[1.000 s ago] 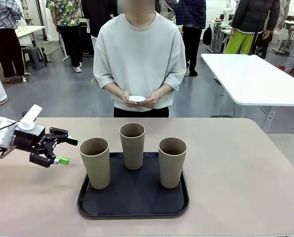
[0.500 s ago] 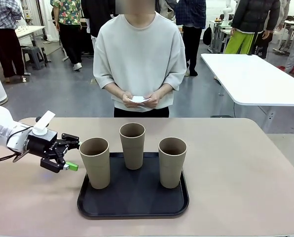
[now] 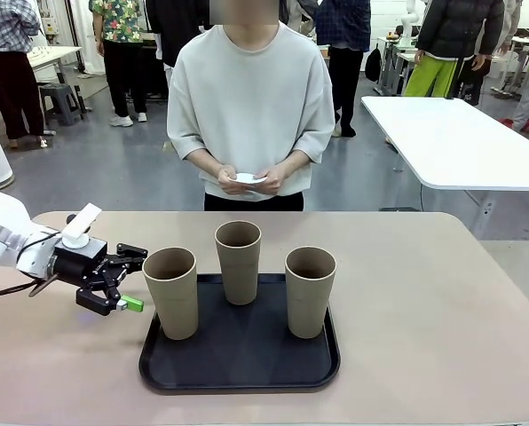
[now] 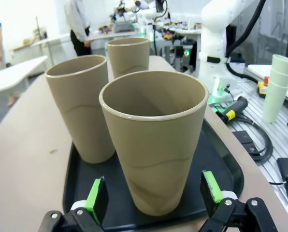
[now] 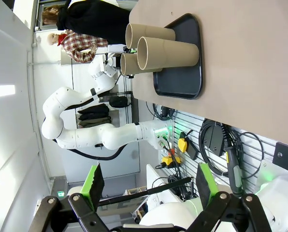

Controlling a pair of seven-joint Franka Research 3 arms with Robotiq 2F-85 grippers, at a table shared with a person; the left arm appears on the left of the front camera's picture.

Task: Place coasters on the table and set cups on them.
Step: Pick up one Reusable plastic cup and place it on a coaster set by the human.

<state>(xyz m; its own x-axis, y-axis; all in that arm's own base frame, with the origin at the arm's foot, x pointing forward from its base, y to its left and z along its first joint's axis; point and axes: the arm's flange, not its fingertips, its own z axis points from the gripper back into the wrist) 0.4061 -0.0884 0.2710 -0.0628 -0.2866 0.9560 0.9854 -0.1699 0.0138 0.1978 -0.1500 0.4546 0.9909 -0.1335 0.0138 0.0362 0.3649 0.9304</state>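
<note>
Closer to the left cup (image 3: 170, 293) than a second ago, left jaws gape wide just beside it; right jaws also stand wide, far from the tray (image 5: 180, 84).

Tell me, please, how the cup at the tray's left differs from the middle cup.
The left cup stands by the tray's left edge; the middle cup stands near its far edge. The open left tool faces the left cup from beside it; no tool is by the middle cup. Both are upright, empty, tan and alike.
</note>
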